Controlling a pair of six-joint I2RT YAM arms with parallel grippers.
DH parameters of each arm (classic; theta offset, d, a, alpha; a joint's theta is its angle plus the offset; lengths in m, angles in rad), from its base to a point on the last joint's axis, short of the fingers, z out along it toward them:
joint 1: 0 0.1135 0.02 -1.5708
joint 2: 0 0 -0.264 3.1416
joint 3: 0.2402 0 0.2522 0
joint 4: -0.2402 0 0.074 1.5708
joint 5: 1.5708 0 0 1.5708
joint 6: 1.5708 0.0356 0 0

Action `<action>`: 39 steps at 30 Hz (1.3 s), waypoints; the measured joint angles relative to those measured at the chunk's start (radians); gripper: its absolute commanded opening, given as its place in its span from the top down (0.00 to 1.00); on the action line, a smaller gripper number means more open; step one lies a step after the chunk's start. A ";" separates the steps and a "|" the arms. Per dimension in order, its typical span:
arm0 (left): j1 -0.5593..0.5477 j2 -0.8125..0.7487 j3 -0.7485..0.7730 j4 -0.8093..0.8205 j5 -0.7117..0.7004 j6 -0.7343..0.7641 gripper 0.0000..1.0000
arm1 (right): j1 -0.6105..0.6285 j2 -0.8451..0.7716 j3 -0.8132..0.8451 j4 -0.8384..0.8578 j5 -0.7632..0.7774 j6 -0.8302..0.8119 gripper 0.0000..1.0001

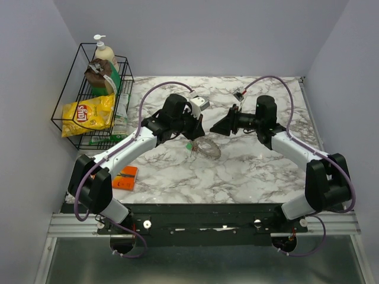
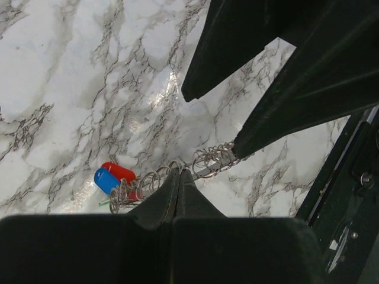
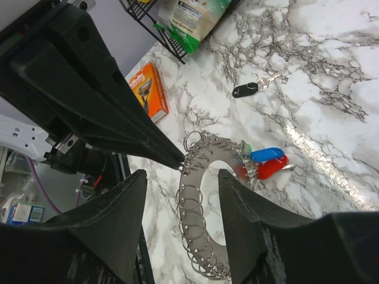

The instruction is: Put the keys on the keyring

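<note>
The keyring [image 3: 190,207] is a grey ring fringed with many small silver split rings. It also shows in the top view [image 1: 207,148]. My left gripper [image 2: 179,173] is shut on its rim; the black tip of that gripper touches the ring in the right wrist view [image 3: 176,161]. Blue [image 3: 266,155], red [image 3: 273,168] and green [image 3: 246,147] keys hang at the ring's far side, well above the marble; the blue [image 2: 106,180] and red [image 2: 120,171] keys also show in the left wrist view. My right gripper [image 3: 180,177] is open, with its fingers on either side of the ring just above it.
A loose black-headed key [image 3: 244,90] lies on the marble beyond the ring. An orange box [image 1: 125,177] sits near the front left. A wire basket [image 1: 70,97] with a chips bag [image 1: 89,115] and bottles stands at the back left.
</note>
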 measured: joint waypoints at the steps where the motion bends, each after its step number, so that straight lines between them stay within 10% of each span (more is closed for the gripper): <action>1: 0.000 0.000 -0.002 0.000 0.007 0.001 1.00 | 0.002 0.010 -0.001 0.006 -0.005 0.000 0.41; 39: -0.006 0.023 -0.066 0.076 0.082 0.008 1.00 | 0.005 -0.005 -0.085 0.032 -0.038 -0.027 0.48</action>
